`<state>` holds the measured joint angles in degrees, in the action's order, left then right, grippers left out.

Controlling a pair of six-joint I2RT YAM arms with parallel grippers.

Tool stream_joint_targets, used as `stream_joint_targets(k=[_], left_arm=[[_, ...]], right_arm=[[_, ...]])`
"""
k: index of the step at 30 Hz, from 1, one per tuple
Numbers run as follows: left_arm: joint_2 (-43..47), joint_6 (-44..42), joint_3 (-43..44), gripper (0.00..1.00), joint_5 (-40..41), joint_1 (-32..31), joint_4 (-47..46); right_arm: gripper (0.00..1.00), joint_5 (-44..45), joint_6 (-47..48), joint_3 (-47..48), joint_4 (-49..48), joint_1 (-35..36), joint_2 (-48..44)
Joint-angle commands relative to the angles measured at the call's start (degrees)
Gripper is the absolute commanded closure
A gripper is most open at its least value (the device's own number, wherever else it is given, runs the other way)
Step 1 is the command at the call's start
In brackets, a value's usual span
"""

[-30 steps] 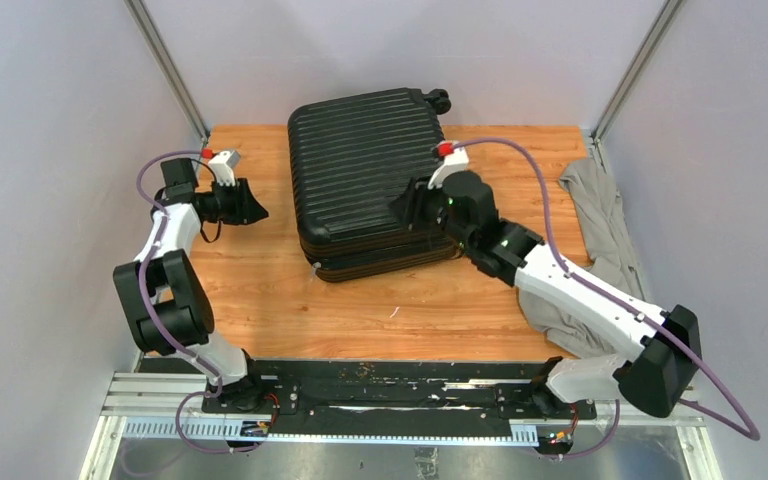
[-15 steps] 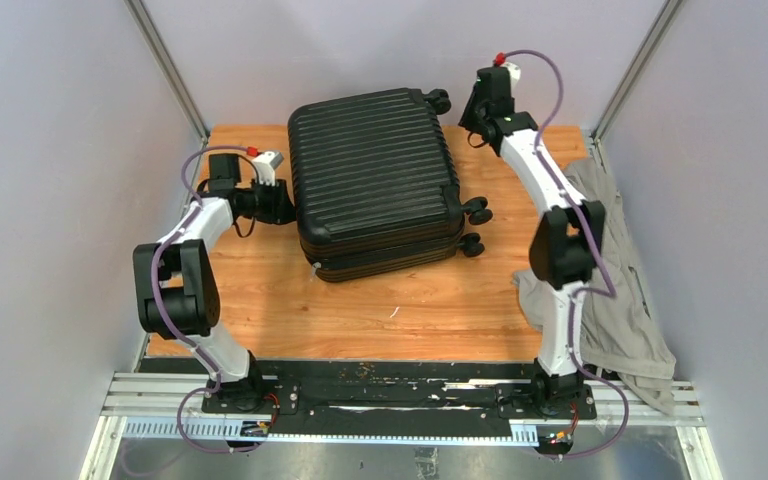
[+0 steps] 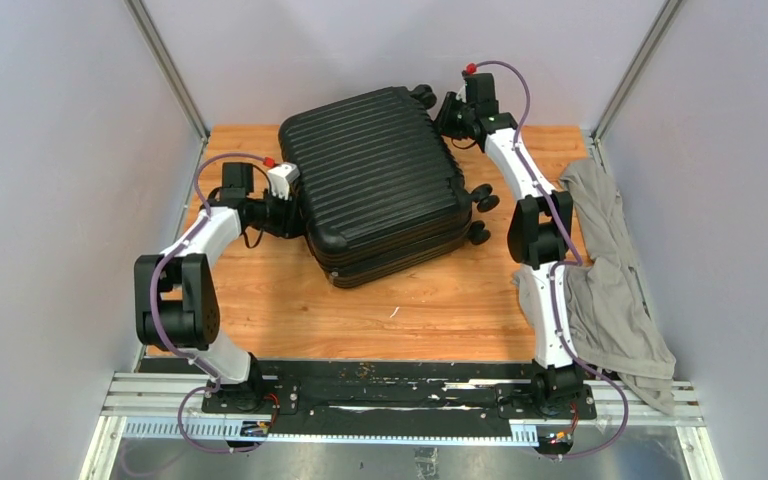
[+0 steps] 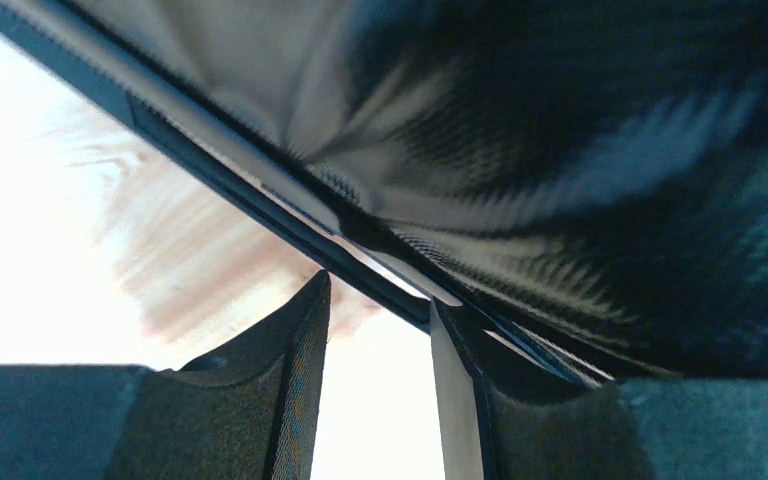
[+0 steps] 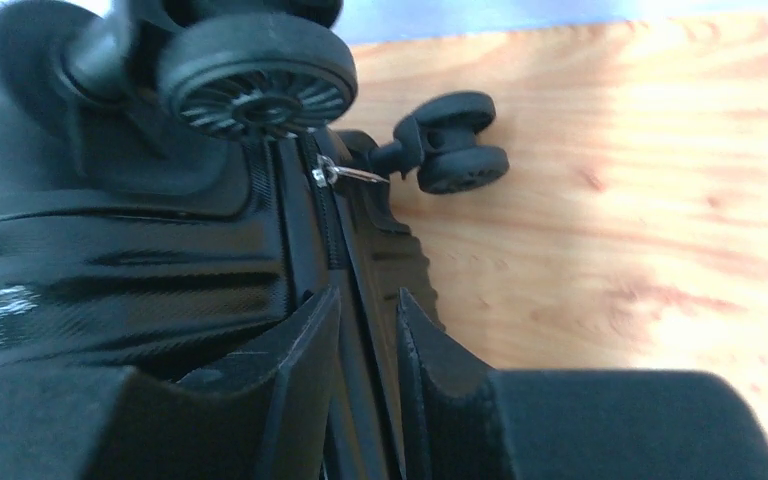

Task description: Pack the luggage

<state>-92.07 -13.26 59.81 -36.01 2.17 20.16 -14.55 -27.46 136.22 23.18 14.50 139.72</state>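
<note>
Wood tabletop (image 3: 410,300): L gripper (image 4: 378,290) spread at luggage (image 3: 380,170) lid rim (image 4: 260,200), pushing to turn luggage; R gripper (image 5: 368,295) narrow astride zip seam (image 5: 325,220), grip unclear.

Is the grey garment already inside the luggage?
No, the grey garment lies at the table's right edge, apart from the luggage.

Top view: high, looking down and forward. Wrist views: very close, facing the luggage (image 3: 380,180), common to all three.
</note>
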Motion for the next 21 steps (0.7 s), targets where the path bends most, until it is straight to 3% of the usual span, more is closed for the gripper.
stream_joint_targets(k=[1, 6, 9, 15, 21], left_arm=[[2.94, -4.56, -2.23, 0.69, -9.02, -7.93, 4.78], [5.61, -8.89, -4.26, 0.70, -12.17, -11.79, 8.09], [7.01, -11.67, -5.02, 0.70, -14.34, -13.75, 10.63], [10.29, -21.60, -1.92, 0.66, -12.84, -12.44, 24.21], [11.43, -26.08, 6.54, 0.63, -13.83, 4.14, 35.81]], right_arm=[[0.66, -25.94, -3.26, 4.98, -5.45, 7.38, 1.96], [0.65, -33.00, -2.55, 4.08, -7.33, 9.73, 1.05], [0.63, -32.75, -1.33, 3.61, -7.32, 9.85, -0.08], [0.42, -13.17, 2.02, -5.58, -11.47, 5.10, -12.96], [0.32, 6.61, 7.46, -19.54, -11.80, 3.33, -31.99]])
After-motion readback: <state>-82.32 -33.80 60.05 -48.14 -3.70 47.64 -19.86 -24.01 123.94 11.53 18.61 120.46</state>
